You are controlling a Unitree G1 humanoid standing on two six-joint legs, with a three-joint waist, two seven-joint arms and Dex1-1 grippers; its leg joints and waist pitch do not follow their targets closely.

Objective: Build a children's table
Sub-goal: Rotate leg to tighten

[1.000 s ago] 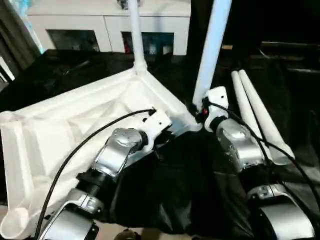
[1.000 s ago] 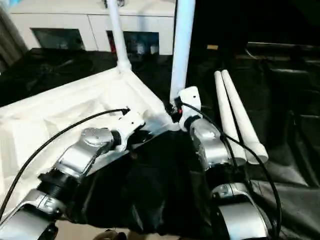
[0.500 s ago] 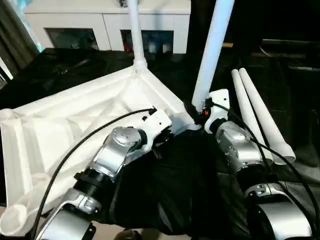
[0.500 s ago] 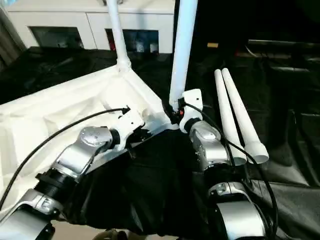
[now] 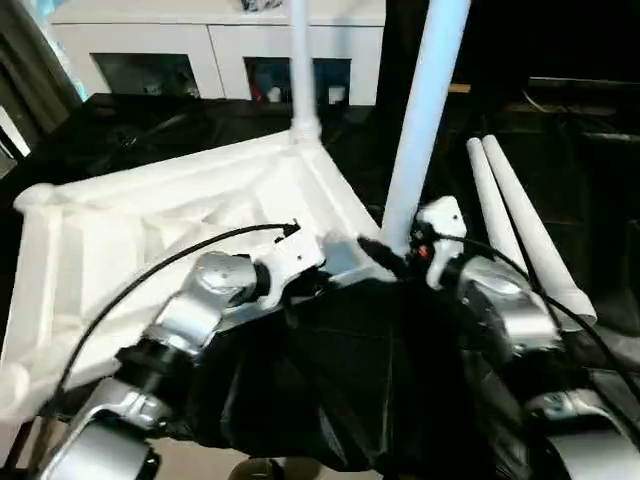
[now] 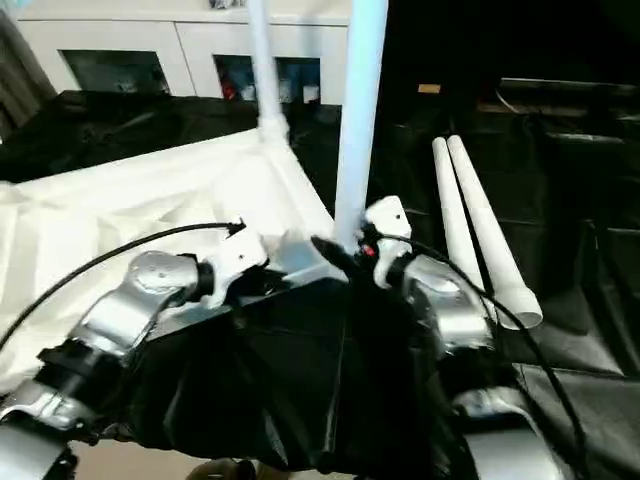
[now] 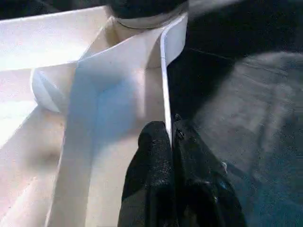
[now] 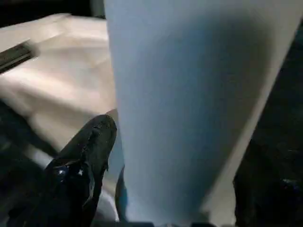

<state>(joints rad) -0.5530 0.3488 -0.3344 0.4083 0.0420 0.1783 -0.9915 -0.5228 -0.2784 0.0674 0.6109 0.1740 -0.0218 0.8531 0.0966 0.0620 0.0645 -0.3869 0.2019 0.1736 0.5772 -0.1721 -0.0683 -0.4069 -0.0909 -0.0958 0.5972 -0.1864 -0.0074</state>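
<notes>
The white tabletop (image 5: 150,220) lies upside down on a black cloth (image 5: 330,390) that covers the work surface. Two legs (image 5: 425,110) stand up from its corners. Two more spare legs (image 5: 520,225) lie on the cloth beside it. A white cabinet (image 5: 215,50) stands behind. The left gripper (image 7: 169,142) pinches the tabletop's thin rim. The right gripper (image 8: 165,189) has its fingers apart around a standing leg.
</notes>
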